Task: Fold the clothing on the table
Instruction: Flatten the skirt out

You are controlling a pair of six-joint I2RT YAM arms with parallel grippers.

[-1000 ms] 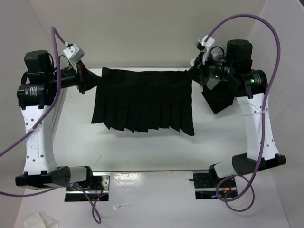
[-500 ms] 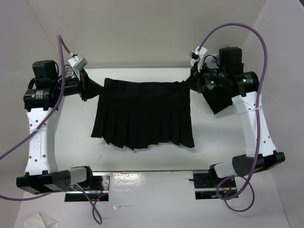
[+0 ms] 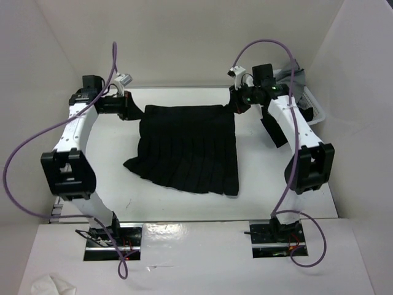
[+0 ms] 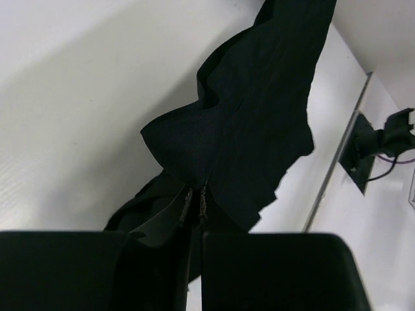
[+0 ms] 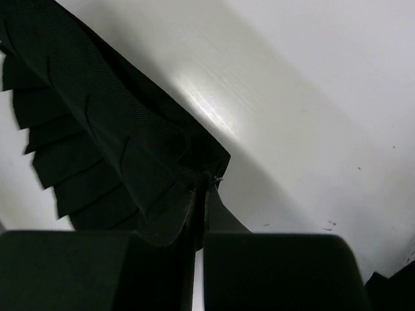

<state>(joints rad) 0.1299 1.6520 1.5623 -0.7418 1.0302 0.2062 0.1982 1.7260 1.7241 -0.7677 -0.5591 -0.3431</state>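
Skirt [image 3: 187, 147] stretched between grippers, waistband far side, hem toward bases over tabletop [image 3: 264, 184]. Left gripper [image 3: 131, 109] clamped on left waistband corner, right gripper [image 3: 237, 102] clamped on right corner. Black garment [image 3: 269, 130] just right of right gripper, half hidden under right arm [image 3: 295, 126]. Basket [image 3: 314, 98] beyond, mostly blocked. Wrist views: fabric fills part of frame, hem partly visible.

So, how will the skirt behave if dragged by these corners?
Likely floppy: the skirt drapes in folds from the jaws. Probably light: small corner pinches lift it. Hem may drag and crumple, as on its left.
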